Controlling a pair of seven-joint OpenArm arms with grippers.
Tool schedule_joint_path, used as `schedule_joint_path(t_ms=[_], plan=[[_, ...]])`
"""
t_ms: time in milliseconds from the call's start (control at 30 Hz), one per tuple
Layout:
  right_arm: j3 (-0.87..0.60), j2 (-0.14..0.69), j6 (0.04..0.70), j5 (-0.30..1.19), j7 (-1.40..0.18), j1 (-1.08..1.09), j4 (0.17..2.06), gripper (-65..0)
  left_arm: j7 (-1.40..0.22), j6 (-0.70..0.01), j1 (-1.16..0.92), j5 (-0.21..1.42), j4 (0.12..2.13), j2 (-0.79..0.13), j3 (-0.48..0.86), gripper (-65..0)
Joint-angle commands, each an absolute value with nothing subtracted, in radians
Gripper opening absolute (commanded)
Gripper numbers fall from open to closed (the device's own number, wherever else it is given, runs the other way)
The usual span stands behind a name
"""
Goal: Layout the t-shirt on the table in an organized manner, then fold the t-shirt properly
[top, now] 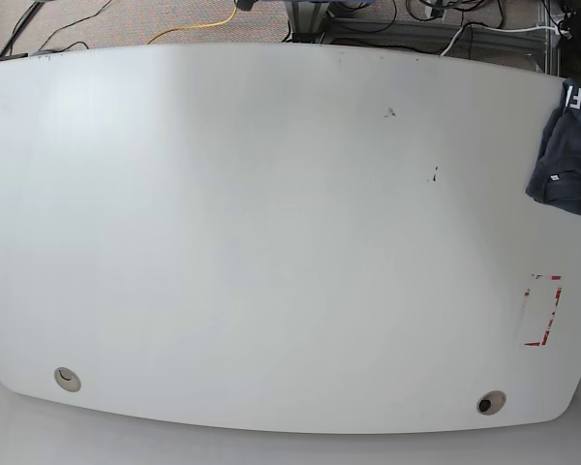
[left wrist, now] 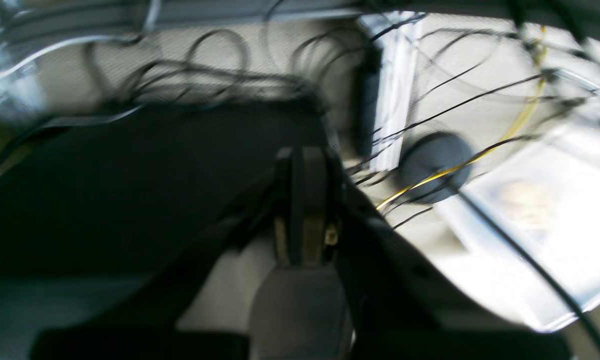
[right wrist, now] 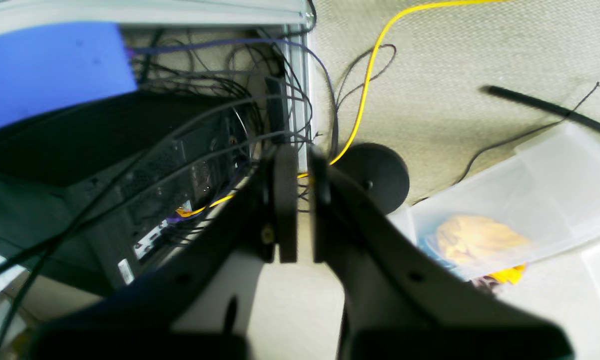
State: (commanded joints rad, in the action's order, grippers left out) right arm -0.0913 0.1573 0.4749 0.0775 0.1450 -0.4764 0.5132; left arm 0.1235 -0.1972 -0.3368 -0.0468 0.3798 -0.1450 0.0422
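Progress: none judged | t-shirt bunched at table right edge, unspread, unfolded | left tool closed, empty | right tool slightly parted, empty | layout, folding outstanding

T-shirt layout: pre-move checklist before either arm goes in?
1. T-shirt located: ok, bunched at the right edge of the base view, partly cut off by the frame.
2. T-shirt laid flat: not ok, crumpled, only part of the white lettering shows.
3. Table has bare room for spreading: ok, only specks, a red tape mark and two holes show.
4. Left gripper free: cannot tell, view blurred; the fingers look closed with nothing seen between them.
5. Right gripper free: ok, a narrow gap shows between the fingers, holding nothing.
6. Arms over the table: not ok, neither shows in the base view; wrist cameras see floor and cables.
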Motion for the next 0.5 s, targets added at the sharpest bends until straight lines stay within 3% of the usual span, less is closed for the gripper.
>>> schedule_joint_path(t_ms=[167,400,500], plan=[[-0.09,0.143,0.472,0.077,0.139,-0.414,0.453,-61.5,0.124,-0.197,-0.265,-0.048,0.283,-0.145,0.041,-62.4],[-0.088,0.14,0.41,0.076,0.139,-0.329,0.341,-61.2,0.122,-0.194,-0.176,-0.048,0.168,-0.134,0.015,-54.9],[-0.088,0.124,0.406,0.076,0.139,-0.309,0.331,-57.4,0.122,-0.194,-0.147,-0.048,0.133,-0.128,-0.018,-54.9]])
